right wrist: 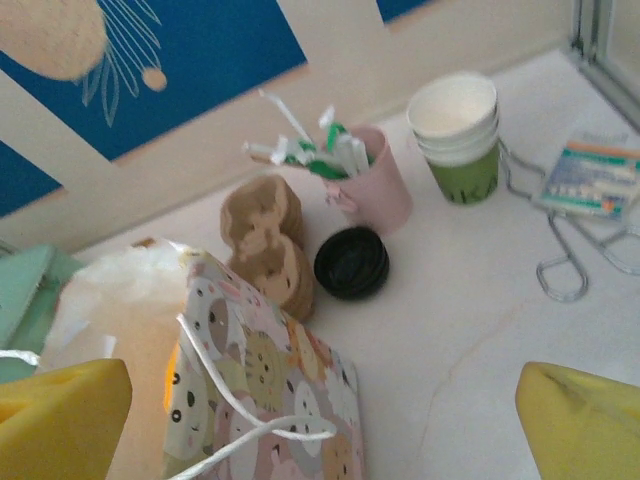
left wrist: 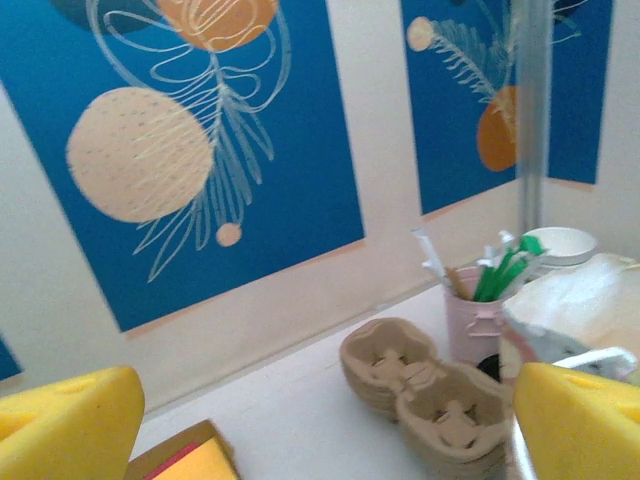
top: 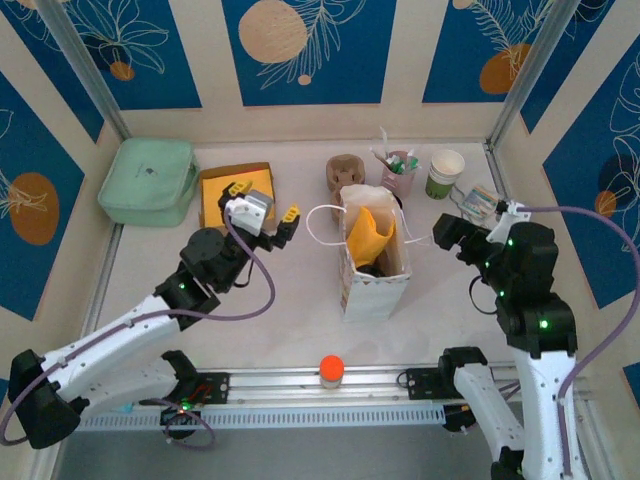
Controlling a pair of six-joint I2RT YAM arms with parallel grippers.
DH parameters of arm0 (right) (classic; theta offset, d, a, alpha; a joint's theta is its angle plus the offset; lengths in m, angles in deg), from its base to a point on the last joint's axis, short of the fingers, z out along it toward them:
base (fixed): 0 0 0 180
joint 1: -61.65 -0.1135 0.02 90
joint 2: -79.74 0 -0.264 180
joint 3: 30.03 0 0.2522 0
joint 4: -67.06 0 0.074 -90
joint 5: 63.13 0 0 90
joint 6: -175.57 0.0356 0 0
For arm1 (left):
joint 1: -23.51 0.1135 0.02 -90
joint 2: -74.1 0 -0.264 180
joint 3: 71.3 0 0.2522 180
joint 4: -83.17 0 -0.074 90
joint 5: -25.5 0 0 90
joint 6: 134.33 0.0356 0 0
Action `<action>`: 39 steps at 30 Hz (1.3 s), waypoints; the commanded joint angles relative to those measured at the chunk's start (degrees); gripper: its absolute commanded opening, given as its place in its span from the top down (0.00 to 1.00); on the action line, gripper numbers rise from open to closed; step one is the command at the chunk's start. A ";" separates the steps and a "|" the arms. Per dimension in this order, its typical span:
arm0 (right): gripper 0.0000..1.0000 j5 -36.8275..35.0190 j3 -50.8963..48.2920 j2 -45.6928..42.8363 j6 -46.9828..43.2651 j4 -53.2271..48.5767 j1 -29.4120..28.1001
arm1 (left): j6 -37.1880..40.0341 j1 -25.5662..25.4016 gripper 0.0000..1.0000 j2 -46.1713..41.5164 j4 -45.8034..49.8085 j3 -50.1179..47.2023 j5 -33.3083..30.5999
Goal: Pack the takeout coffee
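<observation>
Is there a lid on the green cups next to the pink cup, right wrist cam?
No: the green cups stand open-topped with the white inside showing, beside the pink cup.

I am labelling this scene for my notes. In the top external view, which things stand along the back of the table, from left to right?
Mint green case → yellow box → cardboard cup carrier → pink cup of sticks → green-and-white paper cup → colourful packet.

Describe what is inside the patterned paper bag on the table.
A yellow folded sheet sticks up inside the bag, with a dark thing beneath it. The sheet and the bag's walls cover the rest, so what it is cannot be told.
</observation>
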 commanded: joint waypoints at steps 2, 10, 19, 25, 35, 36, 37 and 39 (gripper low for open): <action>0.01 -1.49 -3.35 -3.69 -2.41 6.37 -0.29 | 1.51 -0.34 0.05 -2.30 -0.51 -2.76 -8.14; 0.01 -4.52 -6.64 -4.99 -3.00 6.31 -0.29 | 2.73 -0.33 0.00 -4.36 -2.54 -7.40 -15.74; 0.01 -5.94 -16.29 -12.63 1.06 11.46 -0.22 | 2.48 -0.33 0.00 -5.38 1.06 -10.85 -18.27; 0.01 -1.49 -19.67 -15.78 -1.76 12.84 -0.29 | 1.48 -0.34 0.00 -5.83 1.45 -13.34 -16.61; 0.01 -1.05 -22.38 -15.59 -3.07 11.99 -0.29 | 1.22 -0.33 0.00 -5.24 1.55 -15.73 -20.34; 0.01 -1.32 -22.73 -15.65 -2.99 11.99 -0.28 | 1.22 -0.38 0.00 -5.31 1.55 -16.02 -20.67; 0.01 -1.51 -22.86 -15.61 -2.90 11.95 -0.27 | 1.28 -0.34 0.00 -5.39 1.55 -16.21 -21.00; 0.01 -1.76 -23.37 -15.52 -3.00 11.94 -0.28 | 1.42 -0.35 0.00 -5.61 1.48 -16.89 -21.82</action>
